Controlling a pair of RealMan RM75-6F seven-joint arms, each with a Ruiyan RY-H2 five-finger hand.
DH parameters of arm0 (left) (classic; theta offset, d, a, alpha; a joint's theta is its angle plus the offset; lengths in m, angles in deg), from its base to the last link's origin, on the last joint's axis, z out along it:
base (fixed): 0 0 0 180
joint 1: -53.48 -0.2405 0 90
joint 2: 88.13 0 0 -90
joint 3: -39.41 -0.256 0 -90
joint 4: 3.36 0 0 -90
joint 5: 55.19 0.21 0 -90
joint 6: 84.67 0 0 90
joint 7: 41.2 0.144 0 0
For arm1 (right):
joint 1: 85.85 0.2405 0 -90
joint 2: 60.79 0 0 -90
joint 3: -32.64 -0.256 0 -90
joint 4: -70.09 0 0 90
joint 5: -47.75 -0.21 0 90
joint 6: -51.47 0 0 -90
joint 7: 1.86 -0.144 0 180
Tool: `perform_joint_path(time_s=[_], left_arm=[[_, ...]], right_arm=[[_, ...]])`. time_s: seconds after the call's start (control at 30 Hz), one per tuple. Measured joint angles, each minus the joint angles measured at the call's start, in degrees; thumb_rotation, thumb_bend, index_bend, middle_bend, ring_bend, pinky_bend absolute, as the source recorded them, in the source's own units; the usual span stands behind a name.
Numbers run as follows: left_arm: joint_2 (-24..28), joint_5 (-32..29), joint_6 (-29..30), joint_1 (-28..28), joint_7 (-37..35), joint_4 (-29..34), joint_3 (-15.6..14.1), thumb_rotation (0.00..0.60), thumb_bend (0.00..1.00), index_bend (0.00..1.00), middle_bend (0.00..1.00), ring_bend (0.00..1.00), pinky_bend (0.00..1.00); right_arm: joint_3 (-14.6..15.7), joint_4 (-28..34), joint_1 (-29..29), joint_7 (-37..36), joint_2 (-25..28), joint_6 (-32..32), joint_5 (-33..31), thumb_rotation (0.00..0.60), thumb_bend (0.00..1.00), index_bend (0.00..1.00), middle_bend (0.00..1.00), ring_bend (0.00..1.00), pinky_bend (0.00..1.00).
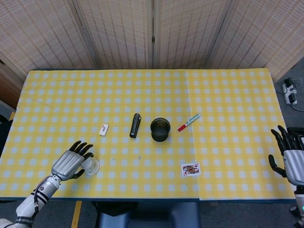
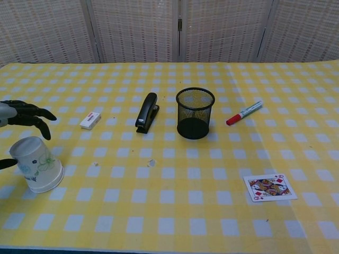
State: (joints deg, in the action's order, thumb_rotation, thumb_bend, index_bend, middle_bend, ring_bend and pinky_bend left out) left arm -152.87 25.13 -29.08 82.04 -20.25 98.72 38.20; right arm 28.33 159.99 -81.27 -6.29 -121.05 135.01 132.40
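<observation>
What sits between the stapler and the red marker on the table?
The black mesh pen cup stands between the stapler and the red marker, apart from both; the chest view shows it best.

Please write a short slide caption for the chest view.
Left hand poised around an upside-down paper cup beside an eraser.

Playing card (image 2: 270,187) with red pips, no text legible anywhere

Bright, even, diffuse overhead light, only faint soft shadows, no glare, sharp focus throughout, slight bending toward three and nine o'clock.
</observation>
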Motion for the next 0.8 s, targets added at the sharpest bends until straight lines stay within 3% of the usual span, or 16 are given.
perform_joint_path(time_s=[0.8], left_arm=[[0.19, 0.53, 1.23, 0.56, 1.24, 0.71, -0.19, 0.6, 0.41, 0.38, 0.16, 0.12, 0.06]], right_arm=[[-0.09, -0.5, 0.04, -0.47, -0.23, -0.12, -0.13, 0.6, 0.51, 0.0, 0.02, 0.11, 0.0]])
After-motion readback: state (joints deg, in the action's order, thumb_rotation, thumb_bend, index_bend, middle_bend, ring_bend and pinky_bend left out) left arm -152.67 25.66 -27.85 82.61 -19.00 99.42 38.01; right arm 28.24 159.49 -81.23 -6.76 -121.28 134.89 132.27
